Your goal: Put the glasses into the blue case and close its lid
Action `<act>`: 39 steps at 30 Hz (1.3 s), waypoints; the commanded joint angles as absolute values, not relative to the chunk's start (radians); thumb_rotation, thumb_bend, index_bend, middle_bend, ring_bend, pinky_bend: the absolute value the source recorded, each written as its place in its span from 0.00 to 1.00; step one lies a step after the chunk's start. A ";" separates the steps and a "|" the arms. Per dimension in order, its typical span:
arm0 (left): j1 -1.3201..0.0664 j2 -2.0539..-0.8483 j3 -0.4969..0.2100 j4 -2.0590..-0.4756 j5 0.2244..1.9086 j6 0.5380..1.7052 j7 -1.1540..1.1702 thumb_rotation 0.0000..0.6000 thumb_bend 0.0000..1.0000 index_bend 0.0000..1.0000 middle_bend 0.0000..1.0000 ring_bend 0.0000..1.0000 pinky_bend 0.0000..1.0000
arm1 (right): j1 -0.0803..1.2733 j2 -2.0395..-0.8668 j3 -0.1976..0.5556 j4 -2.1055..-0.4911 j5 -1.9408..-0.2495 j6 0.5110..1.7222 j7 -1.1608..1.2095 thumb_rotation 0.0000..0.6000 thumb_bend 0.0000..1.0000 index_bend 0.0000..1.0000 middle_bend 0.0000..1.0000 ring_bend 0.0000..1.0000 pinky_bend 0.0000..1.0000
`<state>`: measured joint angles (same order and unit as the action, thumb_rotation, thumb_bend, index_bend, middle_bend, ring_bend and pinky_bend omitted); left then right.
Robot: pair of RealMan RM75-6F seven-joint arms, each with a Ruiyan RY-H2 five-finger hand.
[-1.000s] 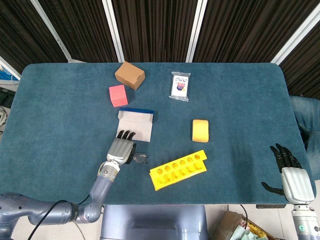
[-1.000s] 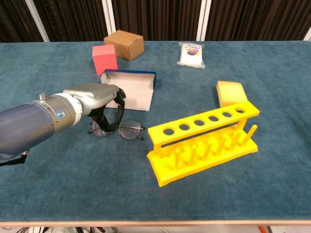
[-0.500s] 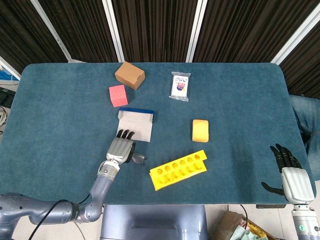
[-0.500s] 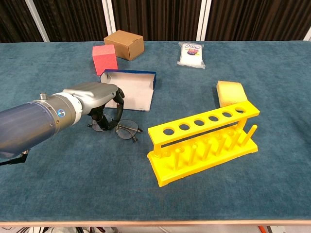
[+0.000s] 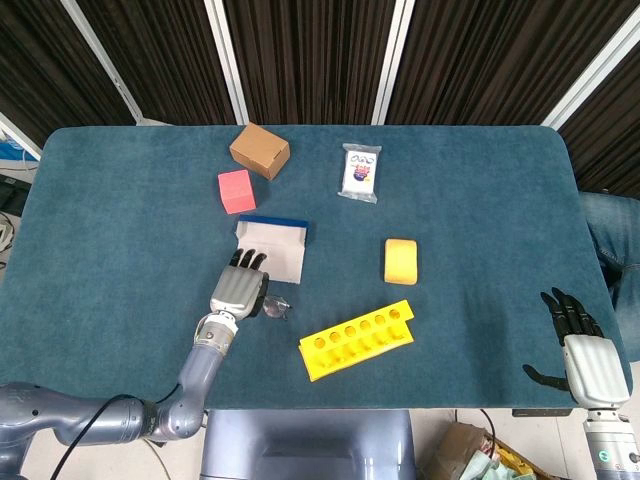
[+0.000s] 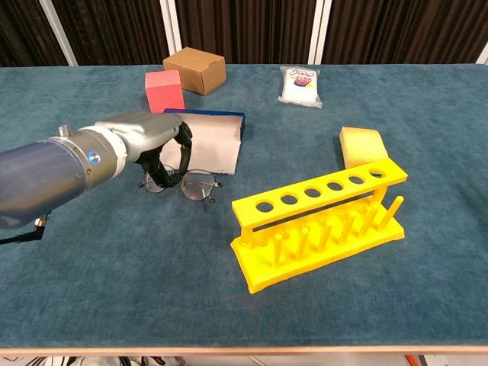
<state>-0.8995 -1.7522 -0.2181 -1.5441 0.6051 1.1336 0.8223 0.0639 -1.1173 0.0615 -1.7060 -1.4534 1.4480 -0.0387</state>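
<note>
1. One right hand [image 5: 582,350] lies at the near right table edge, fingers spread apart, holding nothing.
2. One yellow test-tube rack [image 6: 318,227] stands near the front, well apart from both hands.
3. One left hand [image 6: 149,145] has its fingers curled down around the one pair of glasses [image 6: 191,184], gripping the bridge of the frame; the right lens sticks out past the fingers, just in front of the case.
4. One blue case [image 6: 216,139] lies open just behind the glasses, its pale lining showing.
5. One yellow sponge [image 5: 400,261] sits right of the case.
6. Farther back: one pink block [image 5: 236,190], one cardboard box [image 5: 259,150], one wrapped packet [image 5: 360,172].
</note>
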 commanded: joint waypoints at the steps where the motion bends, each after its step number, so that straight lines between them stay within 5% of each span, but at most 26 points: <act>1: -0.930 -1.758 -0.251 -1.523 0.575 1.149 0.861 1.00 0.44 0.58 0.12 0.00 0.00 | 0.064 -1.118 0.061 -1.706 -1.453 1.448 -0.039 1.00 0.00 0.00 0.00 0.00 0.18; 15: -1.042 -1.832 -0.383 -1.360 0.434 1.149 0.947 1.00 0.44 0.58 0.12 0.00 0.00 | 0.063 -1.117 0.062 -1.708 -1.448 1.448 -0.039 1.00 0.00 0.00 0.00 0.00 0.18; 39: -1.183 -2.019 -0.469 -0.867 0.386 0.960 0.890 1.00 0.44 0.58 0.12 0.00 0.00 | 0.066 -1.111 0.065 -1.720 -1.428 1.431 -0.031 1.00 0.00 0.00 0.00 0.00 0.18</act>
